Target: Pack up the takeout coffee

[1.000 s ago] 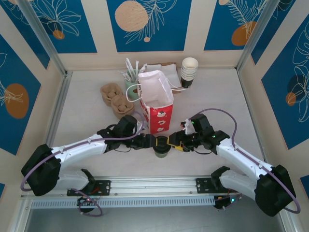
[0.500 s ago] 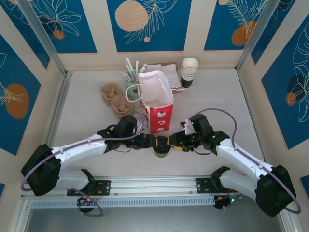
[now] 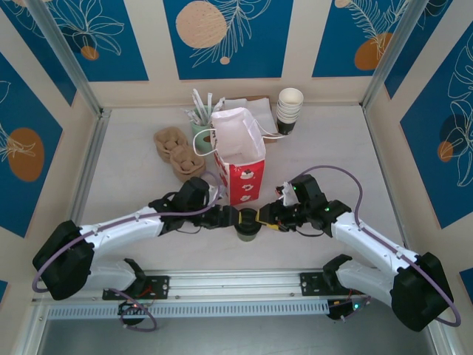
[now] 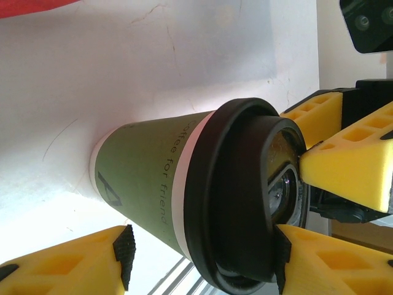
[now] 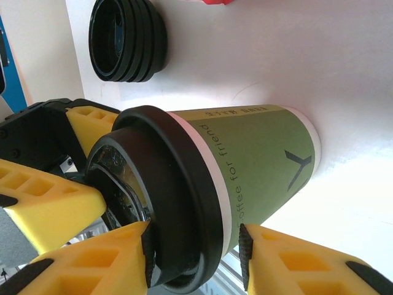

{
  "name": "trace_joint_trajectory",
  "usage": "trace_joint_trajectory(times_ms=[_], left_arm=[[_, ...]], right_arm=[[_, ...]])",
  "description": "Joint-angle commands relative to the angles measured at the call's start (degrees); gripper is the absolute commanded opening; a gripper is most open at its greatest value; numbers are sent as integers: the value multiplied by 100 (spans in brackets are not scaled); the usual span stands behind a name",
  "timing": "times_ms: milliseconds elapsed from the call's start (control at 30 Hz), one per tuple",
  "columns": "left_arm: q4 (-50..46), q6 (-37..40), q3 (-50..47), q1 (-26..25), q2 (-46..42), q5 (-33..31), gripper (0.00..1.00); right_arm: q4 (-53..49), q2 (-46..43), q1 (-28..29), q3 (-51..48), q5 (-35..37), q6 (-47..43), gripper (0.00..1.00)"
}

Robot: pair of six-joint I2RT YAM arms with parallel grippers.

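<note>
The coffee cup (image 3: 247, 228) stands upright on the white table (image 3: 126, 185), low in the middle of the top view, just under the red-and-white paper bag (image 3: 240, 159) and just above the metal rail (image 3: 236, 285) along the table's lower edge. Its olive-green side reads "coffee for friend" beneath a white band and the black lid (image 4: 233, 196); a dark Y-like mark sits near the base, and a line of small print by the band is too fine to read. The left gripper (image 3: 236, 217) and right gripper (image 3: 260, 216) meet over the cup from either side and leave most of it in view from above. In the left wrist view the left one's yellow fingers (image 4: 67, 264) stand well apart: one pad lies against the lid's top, and the other is clear of the green side, with bare table between. In the right wrist view the right one's fingers (image 5: 295, 267) sit close on either side of the lid's rim, pads at it; whether they press I cannot tell. A stack of black lids (image 5: 126, 40) lies in that view's upper left. The bag's mouth is open, and its printed pictures are too small to read. Cardboard cup trays (image 3: 177, 154) lie to its left and white cups (image 3: 290, 111) at upper right. Bare table lies to the bag's right.
</note>
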Motion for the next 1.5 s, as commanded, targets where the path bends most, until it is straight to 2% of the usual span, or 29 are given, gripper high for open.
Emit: trace_joint_trajectory(times_ms=[0, 500, 900, 1267, 1467], left_arm=[[-425, 106, -254, 35, 129, -168, 60], [-174, -76, -615, 33, 132, -158, 58], [-147, -73, -697, 31, 162, -213, 57], [-269, 36, -657, 27, 164, -253, 57], [-319, 43, -595, 25, 116, -293, 56]], right_arm=[[-530, 131, 37, -287, 399, -143, 41], [-451, 269, -42, -509, 466, 35, 39], [-407, 391, -354, -650, 456, 291, 35], [-451, 840, -508, -598, 446, 331, 34], [-660, 715, -508, -395, 417, 202, 36]])
